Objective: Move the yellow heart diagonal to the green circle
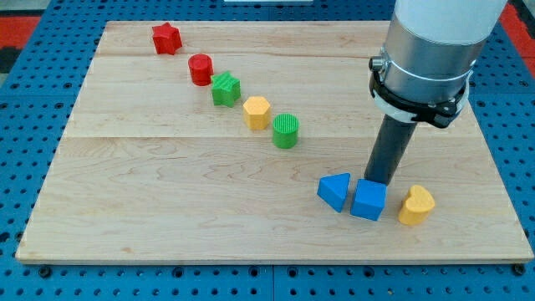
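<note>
The yellow heart (416, 206) lies near the board's lower right. The green circle (286, 130) stands near the board's middle, well to the upper left of the heart. My tip (380, 180) is down on the board just behind the blue cube (369, 200), its very end hidden by that cube. The tip is to the upper left of the yellow heart, a short gap away, and far to the lower right of the green circle.
A blue triangular block (335, 191) sits left of the blue cube. A diagonal line runs up-left from the green circle: yellow hexagon (257, 112), green star (225, 89), red cylinder (201, 69), red star (166, 38). The wooden board (167, 192) lies on a blue pegboard.
</note>
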Available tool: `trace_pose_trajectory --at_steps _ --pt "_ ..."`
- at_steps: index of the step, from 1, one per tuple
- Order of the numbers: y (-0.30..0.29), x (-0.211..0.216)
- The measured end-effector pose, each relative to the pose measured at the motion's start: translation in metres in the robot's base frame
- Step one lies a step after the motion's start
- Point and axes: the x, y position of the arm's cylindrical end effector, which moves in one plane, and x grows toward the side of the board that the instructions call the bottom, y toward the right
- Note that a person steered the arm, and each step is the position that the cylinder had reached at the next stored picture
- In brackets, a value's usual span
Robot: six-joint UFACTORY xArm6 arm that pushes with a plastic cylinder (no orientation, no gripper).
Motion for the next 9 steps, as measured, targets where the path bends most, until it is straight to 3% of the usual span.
trace_pose_trajectory --at_steps 1,2,3,4,5,6,7,8,9 --pt "0.048 -0.017" --pt "0.134 -0.017" --pt "0.111 0.055" --pt "0.096 0.092" --pt "0.086 0.039" --pt "0.106 0.045" --pt "0.101 0.094" --pt "0.054 0.062" --pt "0.065 -0.012"
